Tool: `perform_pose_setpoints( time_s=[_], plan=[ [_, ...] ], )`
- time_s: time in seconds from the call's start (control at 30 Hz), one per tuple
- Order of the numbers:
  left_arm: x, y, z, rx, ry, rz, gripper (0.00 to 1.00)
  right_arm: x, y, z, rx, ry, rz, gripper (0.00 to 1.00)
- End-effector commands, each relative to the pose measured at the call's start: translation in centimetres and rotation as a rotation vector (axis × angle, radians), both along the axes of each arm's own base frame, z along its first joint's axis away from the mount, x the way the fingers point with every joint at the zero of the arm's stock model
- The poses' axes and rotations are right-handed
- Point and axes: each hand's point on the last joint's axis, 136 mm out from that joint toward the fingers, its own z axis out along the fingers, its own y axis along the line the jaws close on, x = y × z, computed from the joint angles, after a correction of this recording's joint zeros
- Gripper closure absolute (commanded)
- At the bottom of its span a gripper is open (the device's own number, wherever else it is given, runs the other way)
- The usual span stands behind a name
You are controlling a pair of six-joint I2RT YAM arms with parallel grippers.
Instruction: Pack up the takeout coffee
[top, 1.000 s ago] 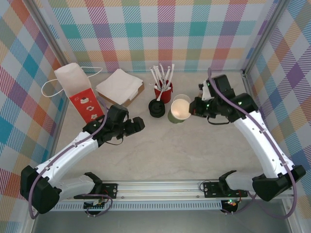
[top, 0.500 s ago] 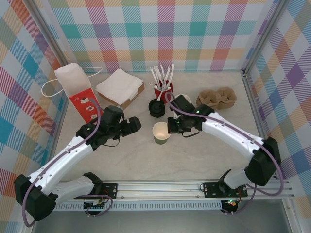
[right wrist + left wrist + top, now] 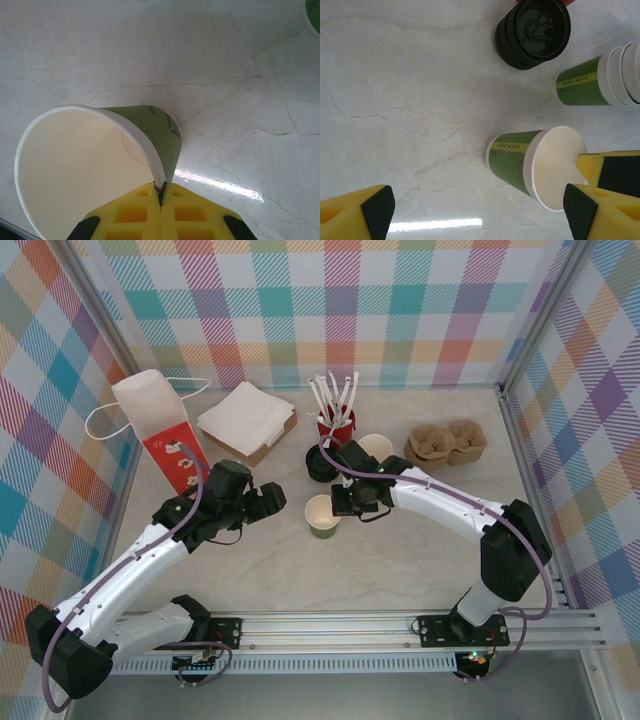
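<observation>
Shifted left from a second ago, the right gripper (image 3: 345,503) pinches the rim of the green cup (image 3: 323,515) mid-table (image 3: 420,560); the left gripper (image 3: 272,498) hovers, jaws wide, at its nine o'clock

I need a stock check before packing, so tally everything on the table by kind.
Single green cup: 1
Green cup stack: 1
Black lid stack: 1
Red cup of white sticks: 1
Red-and-white paper bag: 1
Napkin stack: 1
Cardboard cup carrier: 1
Total: 7
</observation>
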Motion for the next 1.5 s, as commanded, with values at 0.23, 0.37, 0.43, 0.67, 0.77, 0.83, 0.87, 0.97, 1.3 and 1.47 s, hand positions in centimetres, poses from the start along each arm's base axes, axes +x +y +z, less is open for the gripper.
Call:
perform_pose_setpoints(
  time_s=[0.23,0.37,0.43,0.67,0.77,0.83,0.87,0.97,1.3,1.47],
  plan=[
    [-0.1,-0.1,0.3,0.02,-0.003,-0.014,0.1,-0.6,-0.7,0.5,-0.019,0.012,-0.022,0.81],
    [0.0,-0.3,0.3,0.014,0.0,-0.018,0.1,-0.6,-1.2,1.9,-0.022,-0.015,-0.032,0.75],
    [0.1,-0.6,0.2,0.006,0.004,-0.021,0.1,-0.4,-1.6,3.2,-0.016,-0.049,-0.04,0.7],
    [1.3,-2.6,-0.1,-0.118,0.032,-0.05,0.09,-0.3,-3.6,9.0,0.035,-0.217,-0.054,0.46],
    [2.2,-3.1,-0.3,-0.165,0.047,-0.056,0.09,-0.5,-5.0,11.0,0.065,-0.28,-0.066,0.36],
    [3.0,-3.1,-0.6,-0.186,0.058,-0.055,0.1,-0.7,-5.9,11.9,0.091,-0.312,-0.08,0.3],
    [3.4,-3.0,-0.7,-0.194,0.064,-0.049,0.1,-0.9,-6.4,12.2,0.107,-0.324,-0.09,0.26],
    [5.0,-2.6,-1.5,-0.205,0.091,-0.033,0.11,-1.3,-7.2,12.7,0.176,-0.356,-0.091,0.16],
    [11.5,-3.4,-4.5,-0.123,0.135,-0.068,0.19,-2.2,-8.9,10.4,0.241,-0.351,-0.141,0.08],
    [15.1,-4.5,-6.2,-0.069,0.133,-0.117,0.29,-2.3,-9.6,9.1,0.196,-0.331,-0.143,0.07]
  ],
)
